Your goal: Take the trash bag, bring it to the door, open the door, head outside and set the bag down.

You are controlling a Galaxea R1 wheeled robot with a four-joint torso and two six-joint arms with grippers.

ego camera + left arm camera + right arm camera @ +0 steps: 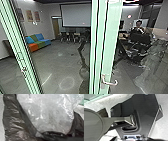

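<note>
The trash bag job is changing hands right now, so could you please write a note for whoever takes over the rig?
Left gripper: open or shut unclear; the black trash bag, clear plastic in it, is close to its wrist camera.
Right gripper: open or shut unclear.
Door: green frame, handle ahead; open or shut unclear.
Done: bag probably picked up.
To do: likely door, going outside, putting the bag down.

Trash bag point(12, 120) black, pale glossy streaks; plastic point(50, 112) in it whitish, see-through; near door frames, left point(18, 47) and right point(110, 37), pale green with dark vertical stripes; handle point(111, 83) on right one silvery; floor point(55, 65) grey; sofa point(38, 42) at left blocked blue, green, orange; far screen point(76, 16) pale grey, black border; chair point(140, 39) at right black.
</note>
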